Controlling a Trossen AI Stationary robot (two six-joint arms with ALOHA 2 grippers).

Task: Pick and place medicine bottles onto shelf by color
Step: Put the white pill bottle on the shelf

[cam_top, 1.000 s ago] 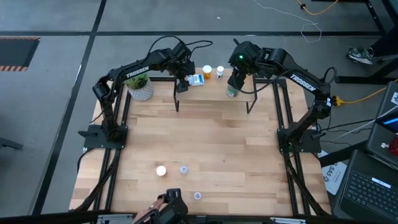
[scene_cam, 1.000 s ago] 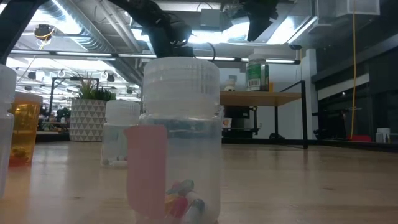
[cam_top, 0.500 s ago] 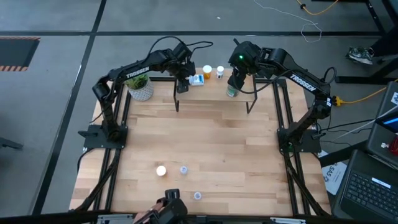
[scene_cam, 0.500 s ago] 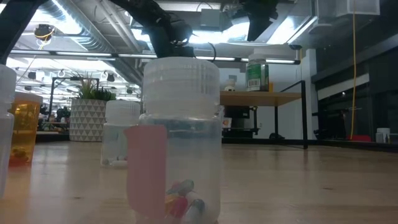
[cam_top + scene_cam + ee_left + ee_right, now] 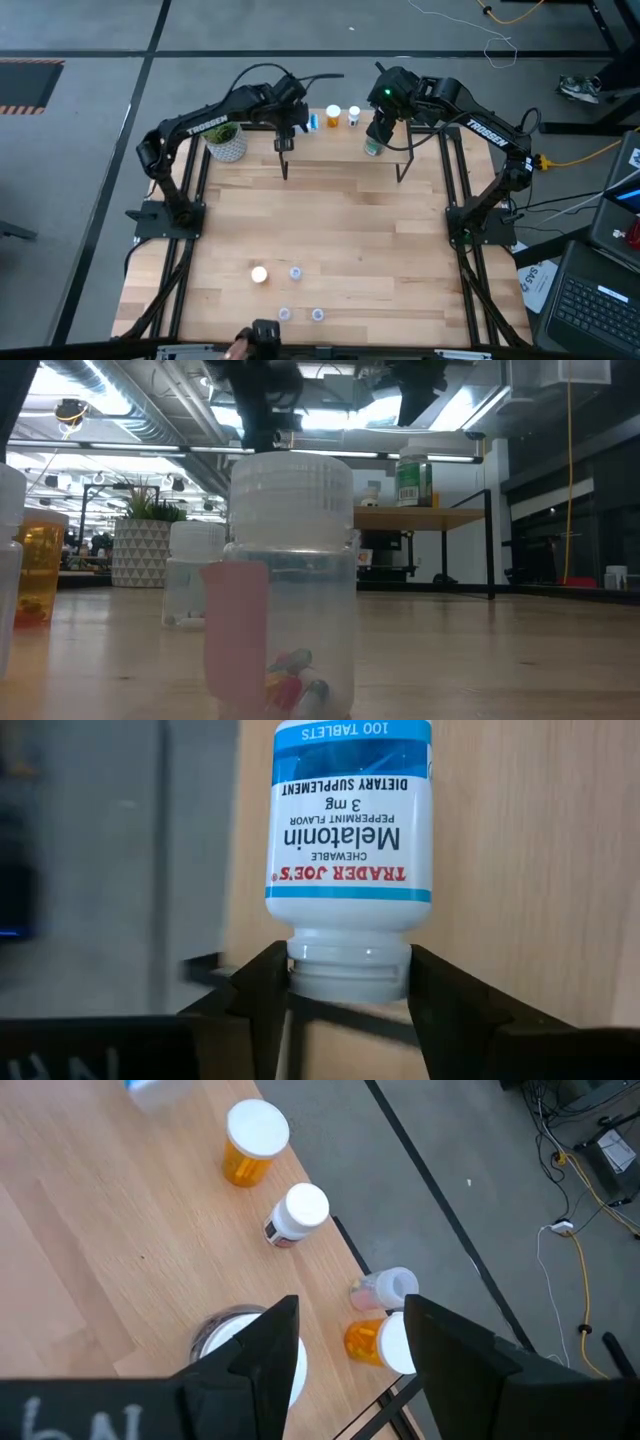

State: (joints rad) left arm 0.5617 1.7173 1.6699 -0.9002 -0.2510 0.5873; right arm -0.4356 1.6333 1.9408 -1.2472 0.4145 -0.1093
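Observation:
My left gripper [image 5: 292, 123] is shut on a white, blue-labelled medicine bottle [image 5: 309, 122] at the shelf's left end [image 5: 300, 135]. My right gripper [image 5: 377, 128] is open just above the greenish bottle [image 5: 373, 148], which stands on the shelf; its white cap [image 5: 215, 1342] shows under one finger. An orange bottle [image 5: 333, 115] and a small white one [image 5: 353, 117] also stand on the shelf. On the table's near part stand a white-capped bottle [image 5: 259, 274] and three tiny clear ones [image 5: 296, 272], [image 5: 285, 314], [image 5: 317, 314]. My left gripper pinches the white bottle by its cap [image 5: 350, 972], one finger [image 5: 262, 992] on each side of it. The bottle lies about level and points away from the fingers toward the table's right. Whether it rests on the shelf I cannot tell.
A plant in a white pot [image 5: 227, 140] stands left of the shelf. At the shelf's far edge, the right wrist view shows an orange bottle [image 5: 372, 1342] and a clear pinkish one [image 5: 385, 1290]. A clear bottle with pills [image 5: 290, 590] fills the low view. A person's hand [image 5: 245, 343] shows at the near edge.
My left arm has swung a little toward the table's left and far edge, carrying the white bottle with it along the shelf's left end. The hand at the near edge has drawn back, uncovering a tiny clear bottle. The right arm has kept still.

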